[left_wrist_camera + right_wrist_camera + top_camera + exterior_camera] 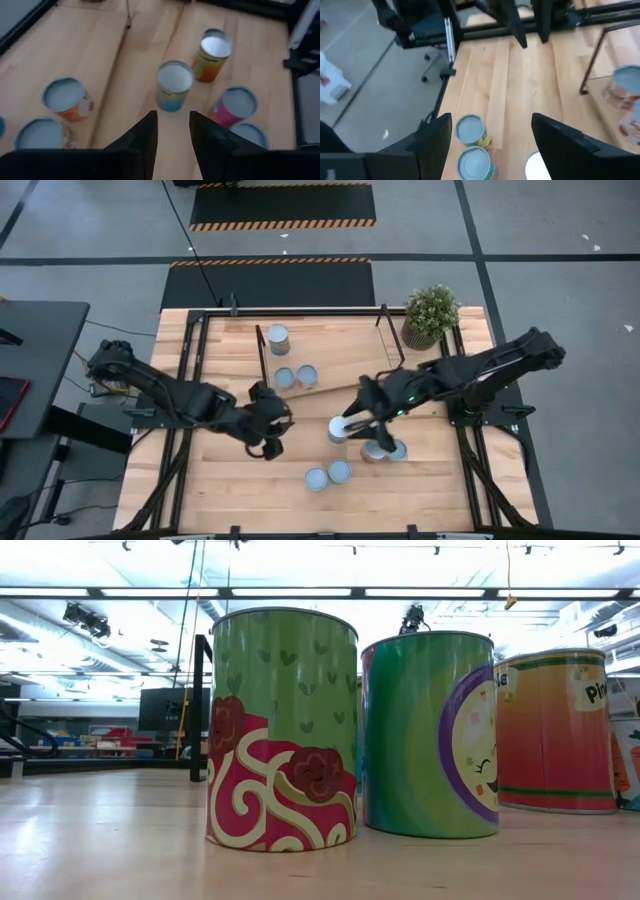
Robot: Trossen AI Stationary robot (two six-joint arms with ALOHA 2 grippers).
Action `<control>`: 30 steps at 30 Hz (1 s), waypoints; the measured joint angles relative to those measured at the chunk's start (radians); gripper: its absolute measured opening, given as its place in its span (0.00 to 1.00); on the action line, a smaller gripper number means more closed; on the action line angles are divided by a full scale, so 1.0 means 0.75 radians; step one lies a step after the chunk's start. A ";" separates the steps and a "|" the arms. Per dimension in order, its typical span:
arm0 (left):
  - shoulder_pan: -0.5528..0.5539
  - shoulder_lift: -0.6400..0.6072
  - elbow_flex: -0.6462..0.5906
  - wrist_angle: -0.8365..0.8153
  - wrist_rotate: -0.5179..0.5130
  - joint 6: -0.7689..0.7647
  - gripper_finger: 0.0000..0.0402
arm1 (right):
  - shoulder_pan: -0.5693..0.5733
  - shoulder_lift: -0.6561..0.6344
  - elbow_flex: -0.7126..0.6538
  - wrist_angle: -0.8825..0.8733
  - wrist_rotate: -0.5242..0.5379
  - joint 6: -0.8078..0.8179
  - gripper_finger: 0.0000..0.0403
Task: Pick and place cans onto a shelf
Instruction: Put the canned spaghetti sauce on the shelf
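Wooden tabletop [230, 480], both arms stretched inward, right claw [352, 423] over can [339, 430]

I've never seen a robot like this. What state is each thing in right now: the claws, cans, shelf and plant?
Left claw: slightly open, empty.
Right claw: wide open, empty, well above the cans.
Shelf: slanted, holding three cans.
Shelf cans: three, upright.
Table cans: five, upright, none gripped.
Plant: upright in its pot.
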 joint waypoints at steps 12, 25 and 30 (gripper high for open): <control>-0.076 -0.290 -0.460 0.573 -0.012 -0.231 0.23 | 0.110 0.439 0.362 -0.048 0.013 -0.032 0.73; -0.157 -0.343 -0.573 0.760 -0.086 -0.473 0.19 | 0.238 0.822 0.683 -0.232 0.087 -0.055 0.89; -0.225 -0.366 -0.574 0.798 -0.002 -0.506 0.19 | 0.280 0.907 0.783 -0.320 0.156 -0.102 0.90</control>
